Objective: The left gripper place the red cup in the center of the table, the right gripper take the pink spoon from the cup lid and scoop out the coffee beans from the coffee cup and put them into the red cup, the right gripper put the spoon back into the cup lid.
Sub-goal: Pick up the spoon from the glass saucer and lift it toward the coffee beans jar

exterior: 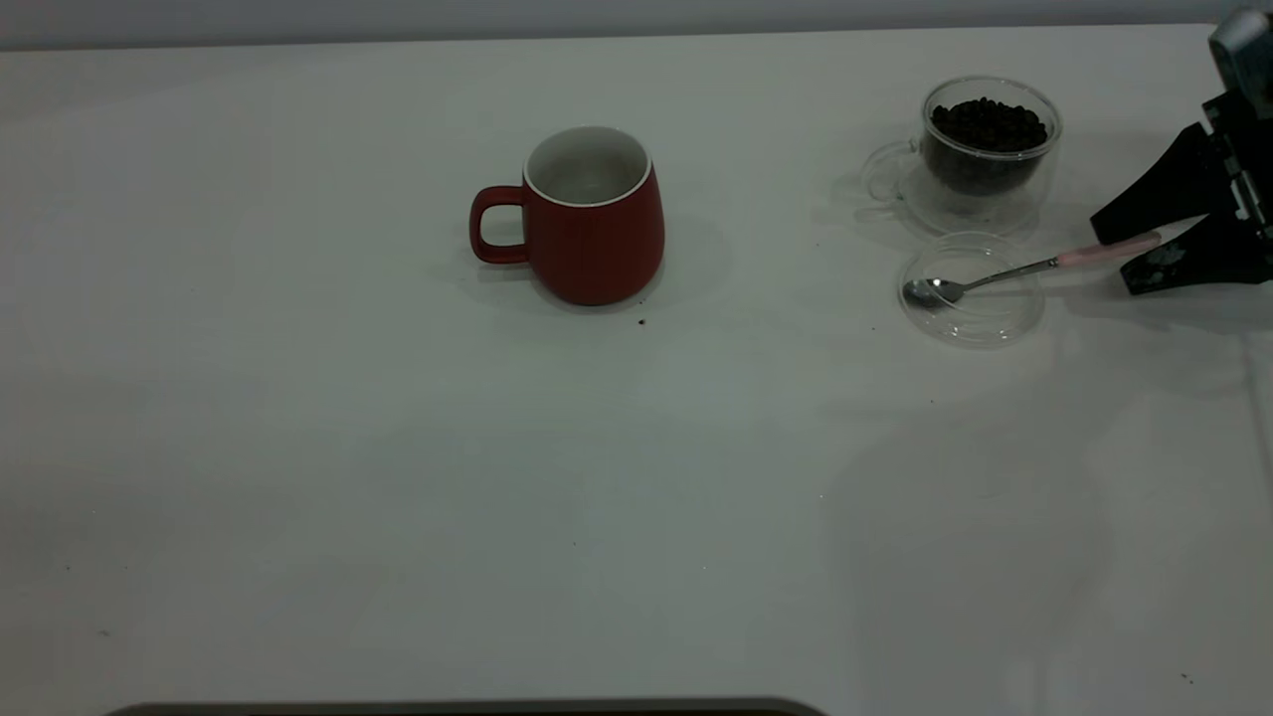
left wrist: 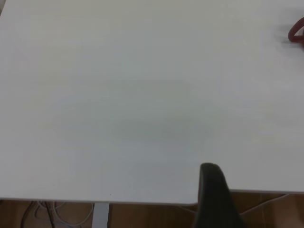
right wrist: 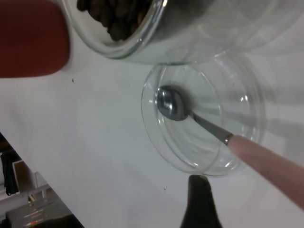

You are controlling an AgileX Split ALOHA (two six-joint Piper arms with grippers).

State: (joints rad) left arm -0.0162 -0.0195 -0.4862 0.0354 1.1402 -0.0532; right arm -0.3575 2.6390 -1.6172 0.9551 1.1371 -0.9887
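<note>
The red cup [exterior: 594, 219] stands upright and empty near the middle of the table [exterior: 636, 477], handle to the left; its handle edge shows in the left wrist view [left wrist: 297, 32]. The coffee cup [exterior: 990, 159] full of coffee beans [exterior: 990, 124] stands at the far right. In front of it lies the cup lid [exterior: 980, 308] with the pink spoon [exterior: 1004, 270] resting bowl-down in it. My right gripper [exterior: 1119, 257] is open, its jaws on either side of the pink handle end. In the right wrist view the spoon [right wrist: 173, 104] lies in the lid [right wrist: 232, 102]. My left gripper [left wrist: 213, 199] hangs at the table's edge.
A few dark specks lie on the table near the red cup [exterior: 640, 322]. The right wrist view shows the red cup [right wrist: 28, 42] beyond the coffee cup [right wrist: 156, 42]. A dark edge runs along the front of the table [exterior: 467, 708].
</note>
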